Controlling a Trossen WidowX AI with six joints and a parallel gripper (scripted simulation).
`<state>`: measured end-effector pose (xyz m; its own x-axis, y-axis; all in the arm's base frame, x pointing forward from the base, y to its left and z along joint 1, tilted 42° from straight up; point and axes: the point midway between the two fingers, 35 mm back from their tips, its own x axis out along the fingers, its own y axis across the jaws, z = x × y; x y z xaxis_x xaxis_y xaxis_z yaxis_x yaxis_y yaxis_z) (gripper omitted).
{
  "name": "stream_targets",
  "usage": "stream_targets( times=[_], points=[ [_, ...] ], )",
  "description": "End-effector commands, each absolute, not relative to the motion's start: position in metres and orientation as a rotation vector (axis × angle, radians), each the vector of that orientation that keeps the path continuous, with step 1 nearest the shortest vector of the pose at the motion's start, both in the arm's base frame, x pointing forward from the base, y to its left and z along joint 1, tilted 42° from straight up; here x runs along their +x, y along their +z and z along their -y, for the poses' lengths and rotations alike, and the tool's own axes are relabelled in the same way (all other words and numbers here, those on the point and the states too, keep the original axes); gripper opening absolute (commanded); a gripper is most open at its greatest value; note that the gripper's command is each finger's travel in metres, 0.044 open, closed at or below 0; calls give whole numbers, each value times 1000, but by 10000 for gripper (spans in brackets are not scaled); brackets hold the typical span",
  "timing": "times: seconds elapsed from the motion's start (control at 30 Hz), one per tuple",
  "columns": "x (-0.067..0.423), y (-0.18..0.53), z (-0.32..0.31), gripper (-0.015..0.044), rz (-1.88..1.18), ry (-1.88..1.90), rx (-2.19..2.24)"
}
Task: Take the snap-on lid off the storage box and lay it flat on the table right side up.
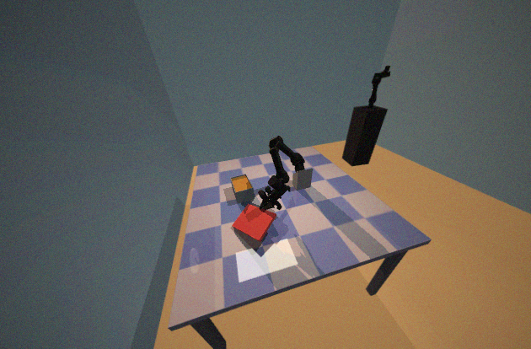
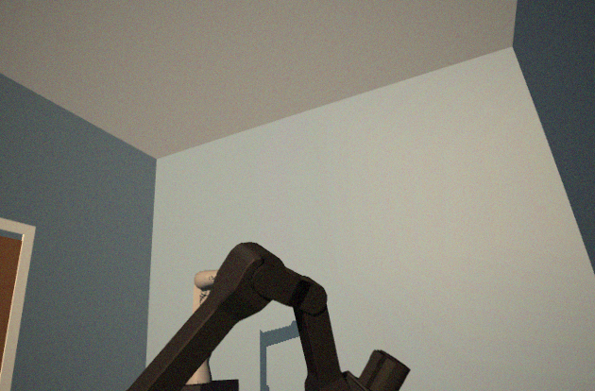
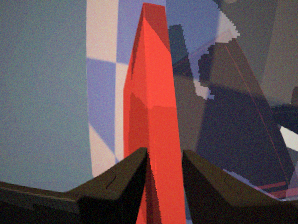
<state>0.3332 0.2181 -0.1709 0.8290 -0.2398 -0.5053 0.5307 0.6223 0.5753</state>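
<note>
Checkered table (image 1: 357, 236) on tan floor (image 1: 471, 261), blue-grey walls (image 1: 71, 126).

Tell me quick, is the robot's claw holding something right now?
Gripper: closed on the red lid, pinching it by one edge.
</note>
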Motion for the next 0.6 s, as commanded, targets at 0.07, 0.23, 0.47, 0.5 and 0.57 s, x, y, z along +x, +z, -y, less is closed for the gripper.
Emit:
stream_targets(
  times=[0.07,0.23,0.47,0.5,0.57],
  points=[
    [333,-182,-206,0,-415,-476,764],
    [334,-185,-203,0,-415,-476,764],
    [334,-189,-199,0,-415,-476,764],
    [334,-190,-199,0,-415,-476,764],
    [334,-191,-198,0,-415,-476,764]
  ],
)
